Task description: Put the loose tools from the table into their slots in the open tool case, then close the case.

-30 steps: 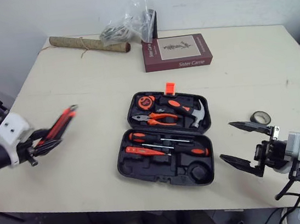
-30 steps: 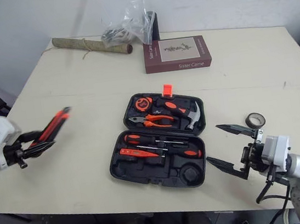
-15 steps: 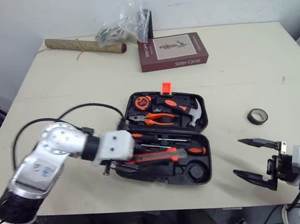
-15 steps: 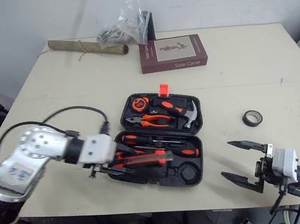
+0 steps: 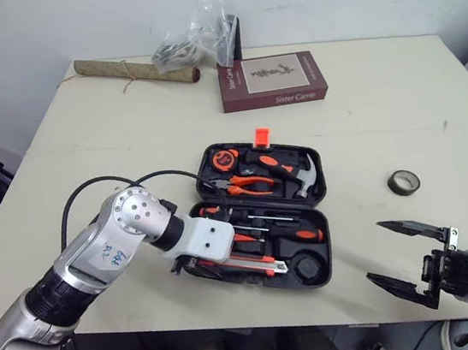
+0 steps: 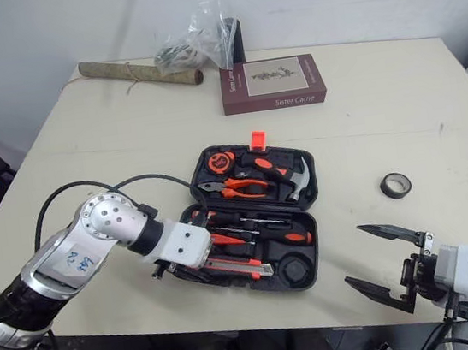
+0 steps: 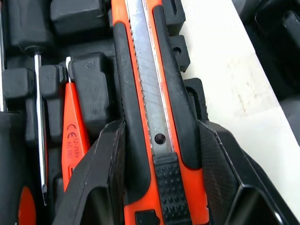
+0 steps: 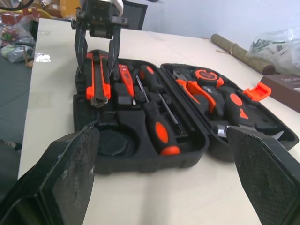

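One knife (image 7: 145, 70), clamped in the left gripper (image 7: 160, 127) over the case's (image 5: 311, 266) front slot near the table's (image 5: 124, 129) front edge, may sit askew and block the lid if released unseated; the right gripper (image 5: 375, 250) gapes empty.

The black moulded plastic tool case (image 8: 150, 161) is matt all over, a bit grainy on the insert. The orange-and-black plastic utility knife (image 7: 154, 93) has a bare, dull metal strip down the middle and a ribbed slider. The left gripper (image 7: 161, 129) has fingers (image 7: 220, 168) of matt black plastic with a fine woven texture. The cream surface (image 5: 110, 148) is smooth, matt and lightly scuffed. The small hammer (image 5: 306, 183) has a shiny metal head. The dark red book (image 5: 273, 81) has a slightly glossy paper cover, the clear plastic bag (image 5: 198, 35) is crinkly and shiny, and the brown roll (image 5: 136, 70) looks rough.
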